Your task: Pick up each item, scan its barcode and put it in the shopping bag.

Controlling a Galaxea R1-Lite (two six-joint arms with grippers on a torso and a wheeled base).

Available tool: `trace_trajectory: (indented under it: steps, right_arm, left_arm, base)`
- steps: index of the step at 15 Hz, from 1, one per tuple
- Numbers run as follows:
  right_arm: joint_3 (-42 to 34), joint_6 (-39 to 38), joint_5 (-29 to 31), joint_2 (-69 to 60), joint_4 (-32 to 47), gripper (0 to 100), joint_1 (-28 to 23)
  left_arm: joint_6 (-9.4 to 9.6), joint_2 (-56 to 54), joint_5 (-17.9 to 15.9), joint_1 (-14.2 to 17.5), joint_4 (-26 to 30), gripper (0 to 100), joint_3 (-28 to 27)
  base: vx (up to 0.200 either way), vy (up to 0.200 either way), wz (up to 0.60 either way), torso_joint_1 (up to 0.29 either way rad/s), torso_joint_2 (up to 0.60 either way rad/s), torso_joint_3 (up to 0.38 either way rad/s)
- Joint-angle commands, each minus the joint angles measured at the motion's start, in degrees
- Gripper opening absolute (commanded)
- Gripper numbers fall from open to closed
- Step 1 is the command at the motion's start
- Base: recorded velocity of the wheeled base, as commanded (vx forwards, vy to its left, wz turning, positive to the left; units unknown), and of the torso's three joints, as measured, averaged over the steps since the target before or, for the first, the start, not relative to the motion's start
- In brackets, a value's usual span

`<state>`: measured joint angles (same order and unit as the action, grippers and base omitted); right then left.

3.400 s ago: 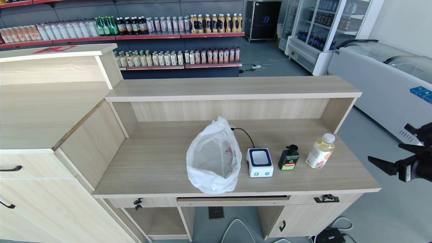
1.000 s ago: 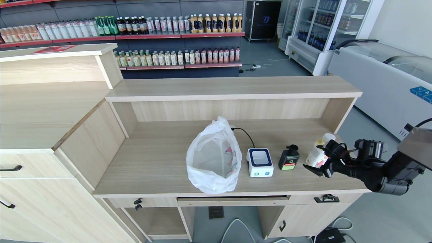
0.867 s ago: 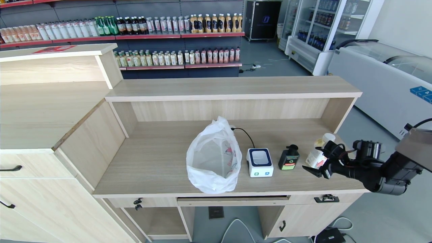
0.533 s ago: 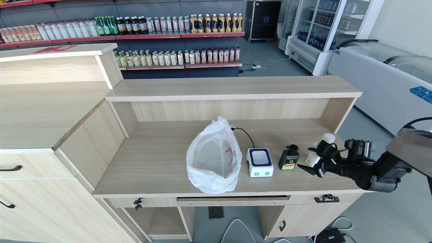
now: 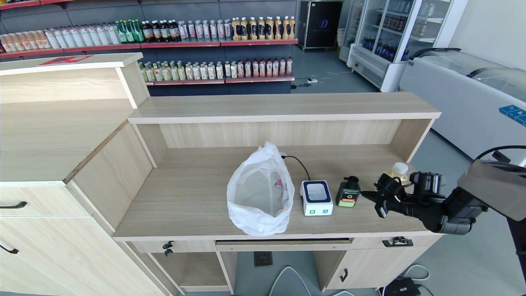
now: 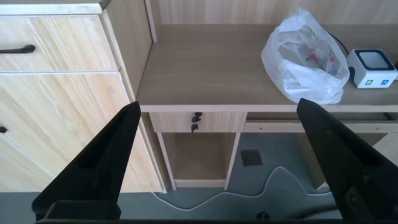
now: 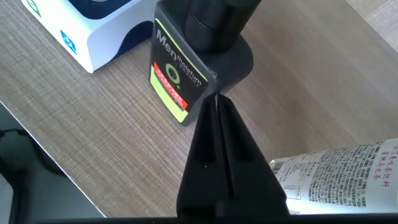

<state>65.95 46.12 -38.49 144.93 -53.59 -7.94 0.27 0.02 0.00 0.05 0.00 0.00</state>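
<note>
1. Right gripper (image 5: 363, 194): we read it as closed on nothing. In the right wrist view its two fingers (image 7: 217, 155) lie pressed together along a seam. The tip sits at the shoulder of the pump bottle (image 5: 348, 193), just beside the label. We cannot tell whether it touches.
2. Pump bottle: dark, on the counter (image 5: 193, 197), between the scanner (image 5: 315, 197) and the juice bottle (image 5: 396, 172).
3. Juice bottle: white cap, upright, partly hidden behind the right gripper.
4. Bag (image 5: 259, 193): white plastic, mouth open, just beside the scanner on its left. A black cable (image 5: 298, 162) runs from the scanner toward the back of the bag.
5. Left gripper (image 6: 217, 104): fingers spread wide, nothing between them. It hangs off the counter's near edge, well apart from the bag.
</note>
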Motion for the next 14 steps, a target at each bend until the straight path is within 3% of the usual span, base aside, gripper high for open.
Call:
trace_trajectory:
  steps: [1, 4, 5, 10, 14]
  right_arm:
    - [-0.1, 0.1, 0.0, -1.1, -0.4, 0, -0.2]
    - [-0.3, -0.7, -0.1, -4.0, -0.3, 0, -1.4]
    - [-0.2, -1.0, -0.1, -4.0, -0.4, 100, -1.6]
    - [2.0, -1.9, 0.1, -0.2, -0.2, 100, -1.1]
    - [9.5, -2.2, -0.4, 5.3, 1.9, 100, 1.9]
  left_arm:
    - [0.00, 0.0, 0.0, 0.0, 0.0, 100, 0.0]
    - [0.00, 0.0, 0.0, 0.0, 0.0, 100, 0.0]
    - [0.00, 0.0, 0.0, 0.0, 0.0, 100, 0.0]
    - [0.00, 0.0, 0.0, 0.0, 0.0, 100, 0.0]
    - [0.00, 0.0, 0.0, 0.0, 0.0, 100, 0.0]
  base:
    - [0.000, 0.000, 0.00, 0.000, 0.00, 0.000]
    - [0.000, 0.000, 0.00, 0.000, 0.00, 0.000]
    - [0.000, 0.000, 0.00, 0.000, 0.00, 0.000]
    - [0.000, 0.000, 0.00, 0.000, 0.00, 0.000]
    - [0.000, 0.000, 0.00, 0.000, 0.00, 0.000]
